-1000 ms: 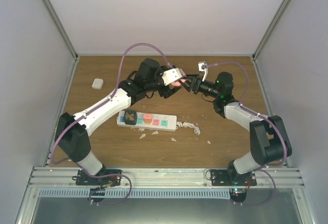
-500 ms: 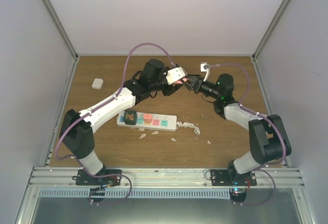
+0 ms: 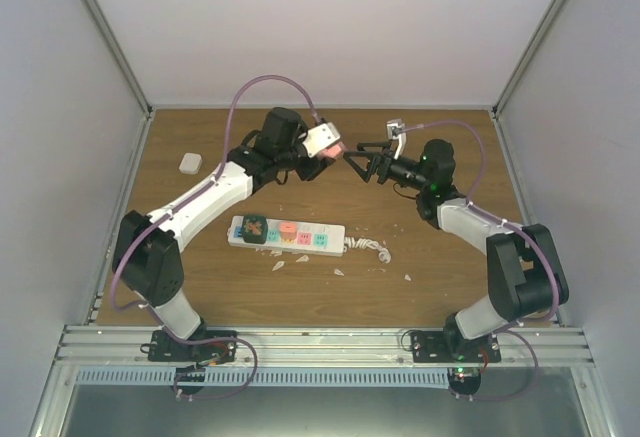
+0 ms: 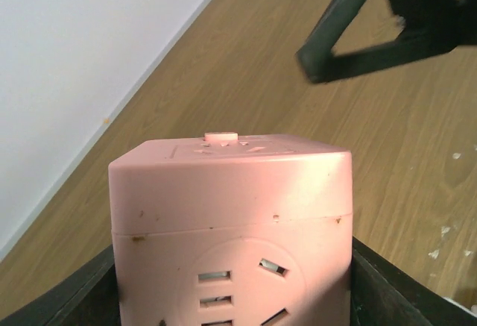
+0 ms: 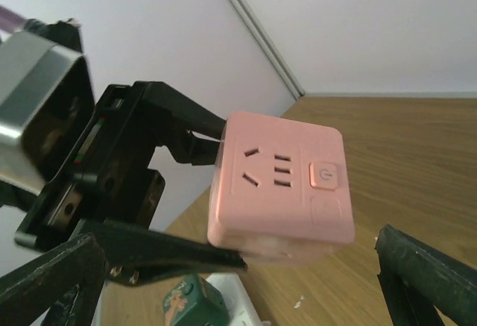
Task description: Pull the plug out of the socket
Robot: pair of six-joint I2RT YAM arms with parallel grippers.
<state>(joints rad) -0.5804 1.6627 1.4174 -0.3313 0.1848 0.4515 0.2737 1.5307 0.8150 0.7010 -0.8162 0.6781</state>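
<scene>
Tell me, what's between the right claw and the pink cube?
Nothing, just air. The top view shows a small bare gap between the open right gripper and the pink cube.

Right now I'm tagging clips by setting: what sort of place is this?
Probably a robot test cell: plain white walls box in a wooden table, an aluminium rail edges it, and a power strip lies on it.

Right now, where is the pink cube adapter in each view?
Top external: pink cube adapter above centre, at the left arm's tip.
Left wrist: fills the lower centre, between the left fingers.
Right wrist: centre of frame.
Shared landmark: the wooden table behind it.
</scene>
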